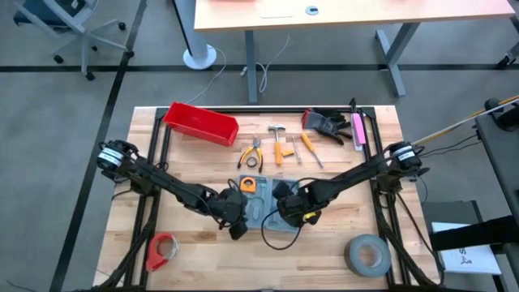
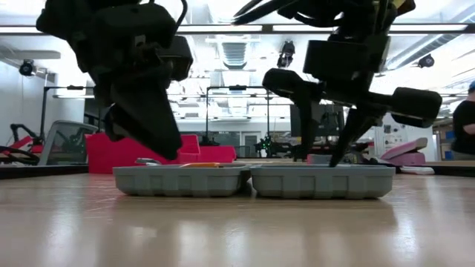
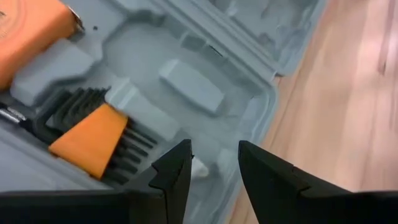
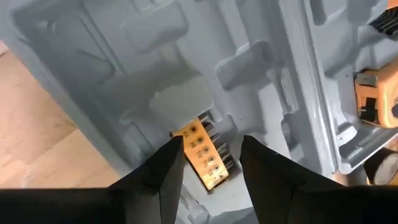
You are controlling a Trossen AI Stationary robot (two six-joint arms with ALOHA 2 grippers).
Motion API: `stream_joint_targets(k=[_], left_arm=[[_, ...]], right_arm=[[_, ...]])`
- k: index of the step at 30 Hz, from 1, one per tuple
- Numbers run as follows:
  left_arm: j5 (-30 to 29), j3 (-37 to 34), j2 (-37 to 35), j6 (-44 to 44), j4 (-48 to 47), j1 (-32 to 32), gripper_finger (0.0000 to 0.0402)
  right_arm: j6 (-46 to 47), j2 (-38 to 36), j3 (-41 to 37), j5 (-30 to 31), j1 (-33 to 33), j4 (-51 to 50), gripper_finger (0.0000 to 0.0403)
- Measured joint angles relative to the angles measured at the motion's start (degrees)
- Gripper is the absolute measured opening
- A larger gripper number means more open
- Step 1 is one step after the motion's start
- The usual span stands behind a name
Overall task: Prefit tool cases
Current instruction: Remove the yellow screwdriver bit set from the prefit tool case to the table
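The grey-blue tool case [image 1: 268, 207] lies open and flat at the table's middle, both halves [image 2: 182, 180] [image 2: 323, 180] on the wood. Its recesses hold an orange tape measure [image 3: 25, 37] and an orange hex-key set [image 3: 87, 140]. My left gripper [image 3: 214, 149] hangs open just above the case's near left part [image 1: 235, 221], with nothing between its fingers. My right gripper [image 4: 211, 146] is open and reaches down into the case's right half [image 2: 341, 152]. Its fingers stand on either side of a yellow bit holder [image 4: 202, 155] that lies in a recess.
At the far side lie a red bin [image 1: 201, 123], pliers [image 1: 251, 154], a hammer [image 1: 278, 142], screwdrivers [image 1: 310, 150], black gloves [image 1: 328, 123] and a pink tool [image 1: 358, 130]. A red tape roll [image 1: 162, 250] and a grey tape roll [image 1: 366, 254] sit near the front edge.
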Motion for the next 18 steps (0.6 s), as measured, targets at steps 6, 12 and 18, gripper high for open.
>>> stream_joint_targets(k=[6, 12, 18], left_arm=[[1.8, 0.0, 0.0, -0.5, -0.6, 0.0, 0.0143], [1.8, 0.0, -0.1, -1.1, -0.7, 0.0, 0.0147], [1.8, 0.0, -0.1, -1.2, -0.4, 0.0, 0.014]], right_arm=[[-1.7, 0.0, 0.0, -1.0, 0.0, -1.7, 0.0146], [-4.9, 0.8, 0.0, -3.3, -0.2, -1.3, 0.0135], [-7.4, 4.2, 0.2, -3.5, -1.3, 1.3, 0.0123]])
